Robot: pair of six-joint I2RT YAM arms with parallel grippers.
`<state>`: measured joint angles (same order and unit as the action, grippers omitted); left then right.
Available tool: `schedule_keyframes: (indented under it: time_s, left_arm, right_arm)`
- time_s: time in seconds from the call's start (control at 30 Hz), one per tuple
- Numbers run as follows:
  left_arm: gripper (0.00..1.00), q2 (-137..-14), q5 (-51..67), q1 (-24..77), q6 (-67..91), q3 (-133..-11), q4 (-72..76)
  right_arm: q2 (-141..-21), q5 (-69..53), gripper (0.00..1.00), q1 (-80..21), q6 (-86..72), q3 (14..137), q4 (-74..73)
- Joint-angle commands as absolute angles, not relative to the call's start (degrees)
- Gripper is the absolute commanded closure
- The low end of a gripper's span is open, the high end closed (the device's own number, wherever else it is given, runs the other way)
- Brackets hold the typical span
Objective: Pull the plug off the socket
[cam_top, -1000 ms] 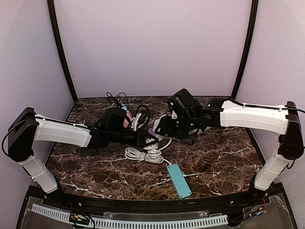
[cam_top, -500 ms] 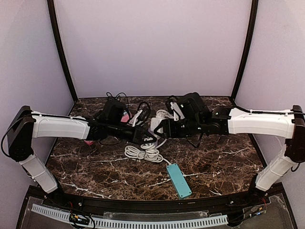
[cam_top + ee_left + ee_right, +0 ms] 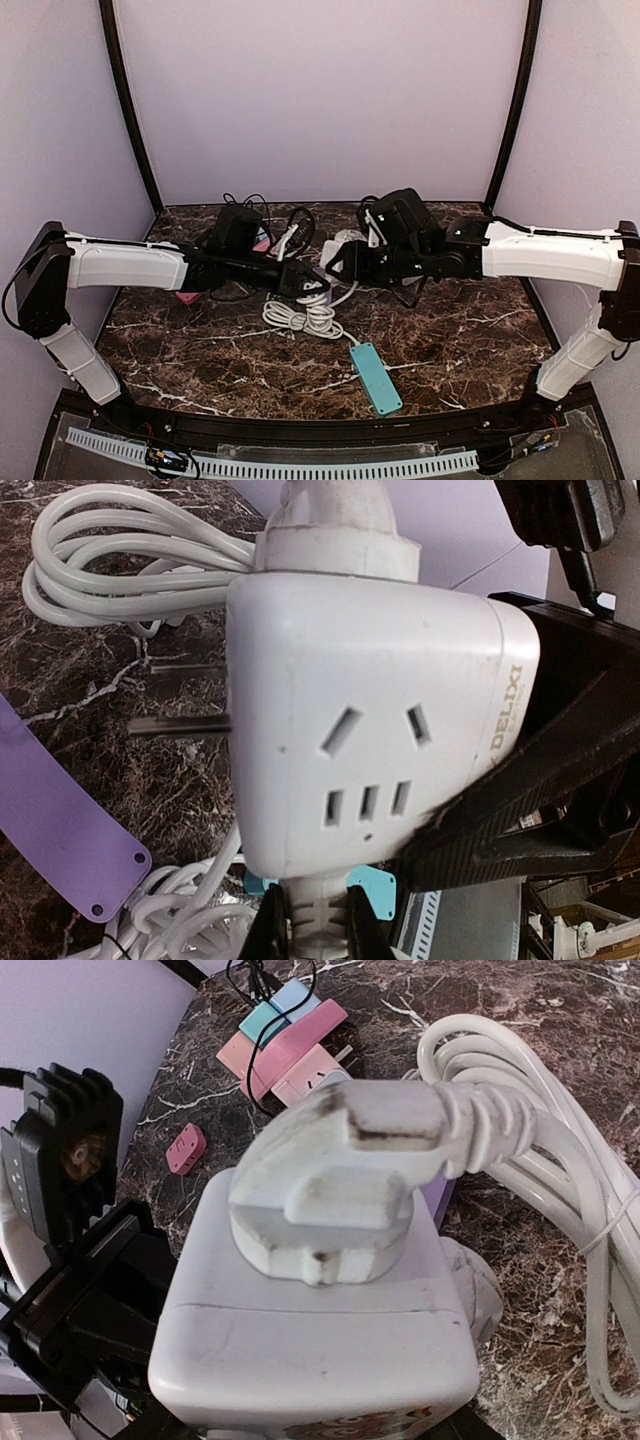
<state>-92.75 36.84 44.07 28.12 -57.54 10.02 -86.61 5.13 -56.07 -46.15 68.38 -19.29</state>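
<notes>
Now, with our right gripper (image 3: 340, 264) clamped half-wide around the socket (image 3: 370, 730) and our left gripper (image 3: 308, 284) pinched tight on the plug (image 3: 318, 925), we judge that a straight pull apart comes next.

1. The socket (image 3: 370, 720) is a white, round-cornered cube marked DELIXI. One face shows slanted and straight slots. It sits tilted at centre scene, slightly toward the far side.
2. The plug (image 3: 330, 1180) is white and scuffed, an angled type on a round base, seated flush in another face of the cube.
3. Its thick white cable (image 3: 560, 1160) leaves sideways through a ribbed collar and lies coiled just on the near side.
</notes>
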Motion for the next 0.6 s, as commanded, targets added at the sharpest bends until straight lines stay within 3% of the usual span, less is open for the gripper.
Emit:
schedule_keyframes:
  time_s: [0.0, 0.57]
  left_arm:
    - [0.99, -88.1, 35.8, 40.9, 30.8, -53.2, 6.3]
    - [1.0, -87.2, 34.3, 44.3, 37.0, -47.6, 14.9]
  right_arm:
    - [-86.9, 26.4, 1.0, -52.9, -53.8, 72.4, -34.3]
    - [-89.1, 32.3, 1.0, -51.3, -59.5, 75.4, -36.3]
